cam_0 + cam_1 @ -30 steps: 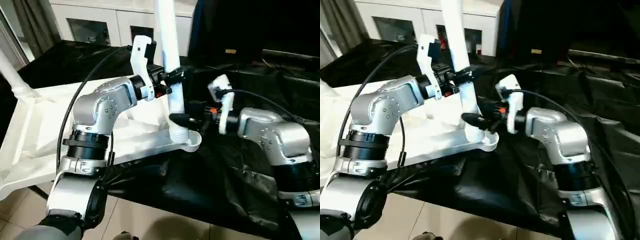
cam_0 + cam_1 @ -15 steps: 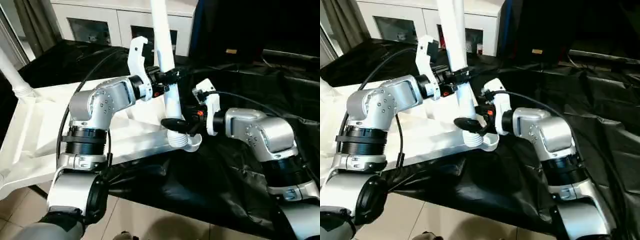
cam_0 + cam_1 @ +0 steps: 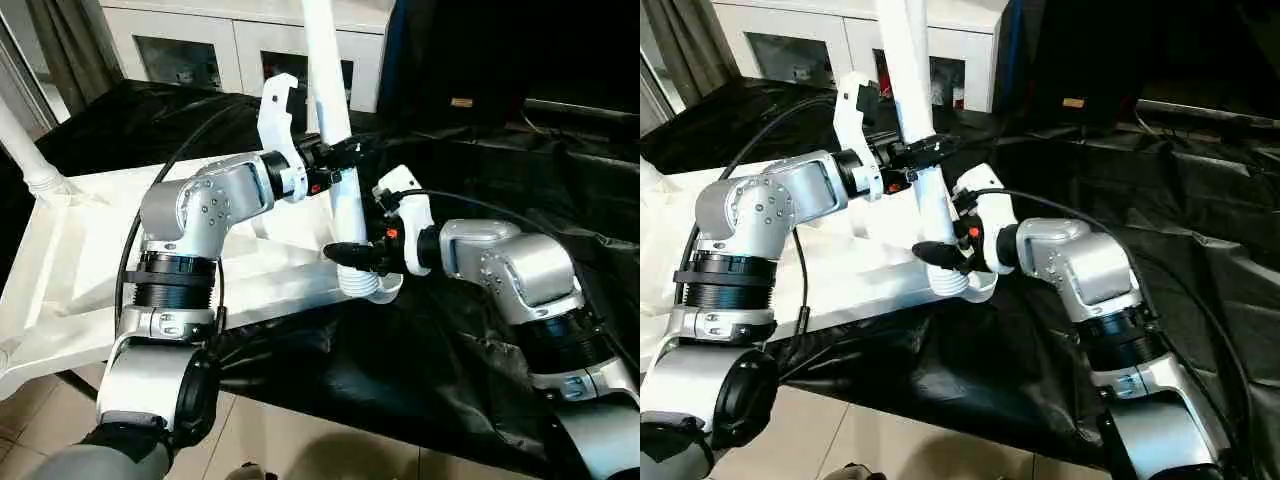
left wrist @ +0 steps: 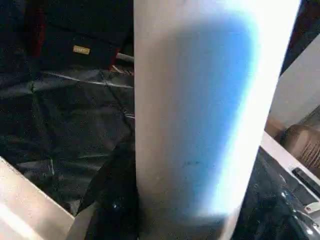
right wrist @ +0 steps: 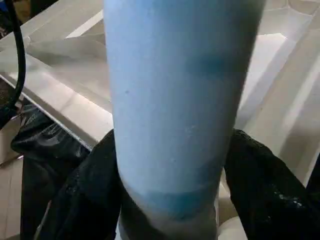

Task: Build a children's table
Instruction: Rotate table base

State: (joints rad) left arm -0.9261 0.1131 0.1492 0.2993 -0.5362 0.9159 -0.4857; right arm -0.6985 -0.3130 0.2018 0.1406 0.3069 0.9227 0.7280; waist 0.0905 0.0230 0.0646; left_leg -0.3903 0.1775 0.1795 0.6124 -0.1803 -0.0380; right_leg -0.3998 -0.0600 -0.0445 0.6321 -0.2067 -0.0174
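- Closing right gripper [image 3: 350, 254] in low on tube leg [image 3: 334, 140], now pinching it just above corner socket [image 3: 378, 289].
- Pinching leg higher with left gripper [image 3: 335, 155], keeping it upright.
- Seating leg probably underway.

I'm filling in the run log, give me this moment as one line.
left gripper: shut on leg, upper part | right gripper: shut on leg, near base | leg: upright, foot at corner socket | tabletop: upside down

A crinkly black cloth [image 3: 420, 370] spreads below and beside the grippers, and far behind them stands a white cabinet [image 3: 225, 45] with glass doors (next to something big and dark).
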